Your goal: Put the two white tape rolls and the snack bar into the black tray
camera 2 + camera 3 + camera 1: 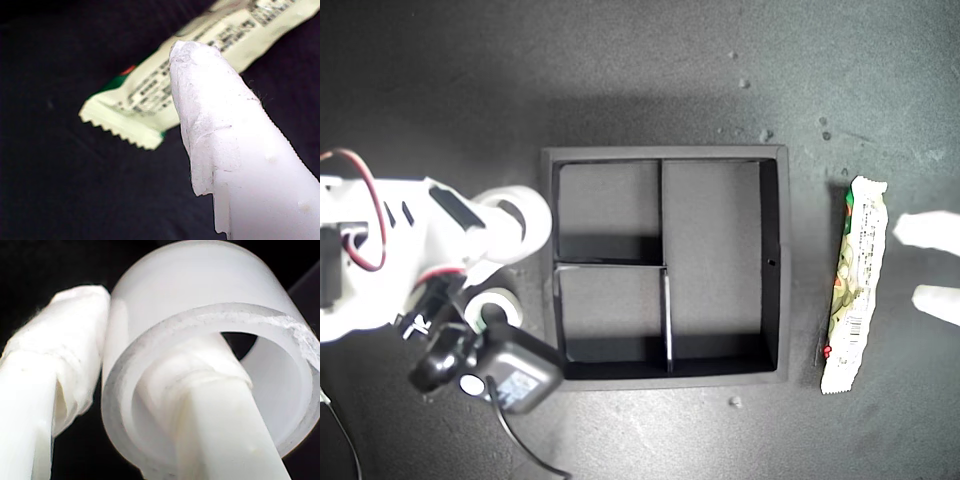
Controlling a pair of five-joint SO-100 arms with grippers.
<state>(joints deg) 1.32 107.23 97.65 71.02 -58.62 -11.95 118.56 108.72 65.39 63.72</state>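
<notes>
The black tray (pixel 776 262) sits mid-table with all three compartments bare. My second gripper (pixel 506 234) is shut on the plain white tape roll (pixel 527 214) just off the tray's wall on the exterior view's left. In the second wrist view one finger (pixel 220 405) passes through the tape roll (pixel 200 285) and the other presses its outside. The second tape roll (pixel 492 307), with a greenish core, lies on the table under that arm. The snack bar (pixel 855 285) lies at the exterior view's right of the tray. My first gripper (pixel 908 264) is open beside it; one finger (pixel 210 125) hovers over the snack bar (pixel 145 100).
The second arm's white body, red wire (pixel 370 210) and black wrist camera (pixel 505 368) with its cable fill the exterior view's lower left. The table (pixel 640 70) is dark grey with a few small specks.
</notes>
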